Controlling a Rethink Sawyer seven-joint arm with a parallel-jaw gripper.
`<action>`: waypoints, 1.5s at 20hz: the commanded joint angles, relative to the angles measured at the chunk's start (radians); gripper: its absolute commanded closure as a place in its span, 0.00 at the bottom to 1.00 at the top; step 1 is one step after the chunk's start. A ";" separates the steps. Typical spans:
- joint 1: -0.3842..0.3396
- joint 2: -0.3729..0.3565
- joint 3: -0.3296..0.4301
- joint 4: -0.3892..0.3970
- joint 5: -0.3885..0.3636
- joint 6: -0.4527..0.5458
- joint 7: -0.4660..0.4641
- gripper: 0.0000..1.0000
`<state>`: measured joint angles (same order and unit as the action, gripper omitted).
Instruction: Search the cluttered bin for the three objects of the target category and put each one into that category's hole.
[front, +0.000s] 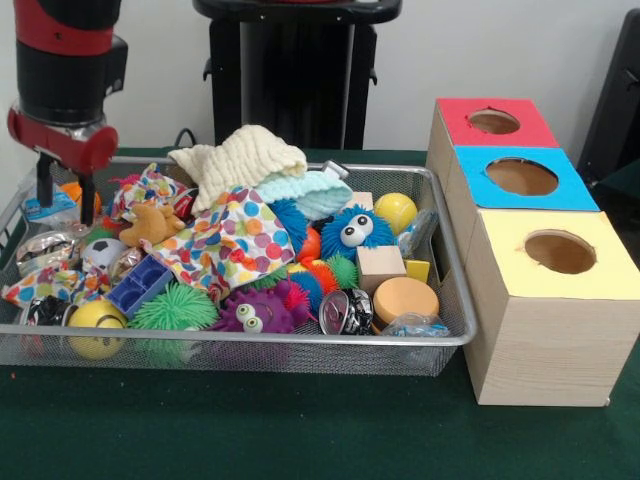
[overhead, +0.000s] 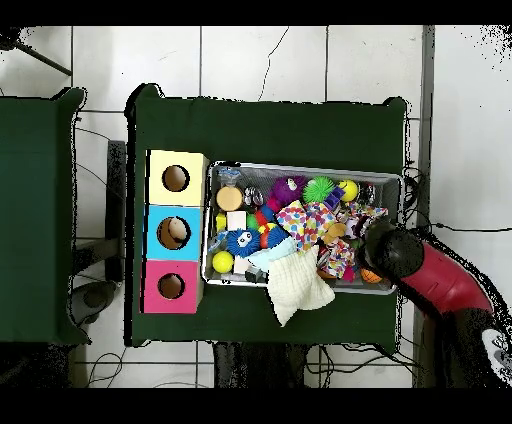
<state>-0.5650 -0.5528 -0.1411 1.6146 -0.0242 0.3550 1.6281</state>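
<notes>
The cluttered bin (front: 250, 341) is a silver wire-mesh basket on the green table, also seen in the overhead view (overhead: 300, 168). It holds several toys, among them a cream cloth (front: 245, 155), a polka-dot cloth (front: 235, 240), a blue fuzzy toy with eyes (front: 350, 230), a yellow ball (front: 396, 210) and a wooden block (front: 380, 265). My gripper (front: 66, 200) hangs over the bin's left end in the front view, open and empty. An orange ball (front: 69, 190) shows between its fingers. In the overhead view the arm (overhead: 420, 270) hides the gripper.
Three wooden boxes with holes stand beside the bin: red top (front: 455, 118), blue top (front: 475, 185), yellow top (front: 500, 255). In the overhead view they stand left of the bin: yellow (overhead: 160, 165), blue (overhead: 158, 218), red (overhead: 157, 300). The cream cloth hangs over the bin's rim (overhead: 298, 290).
</notes>
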 joint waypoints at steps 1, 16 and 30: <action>-0.011 -0.101 0.081 0.016 -0.027 0.238 -0.019 0.00; -0.051 -0.057 0.112 0.035 -0.057 0.114 0.000 0.00; -0.079 -0.101 0.123 0.044 -0.046 0.158 -0.005 0.00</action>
<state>-0.6124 -0.6545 -0.1138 1.6152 -0.0248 0.4787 1.6281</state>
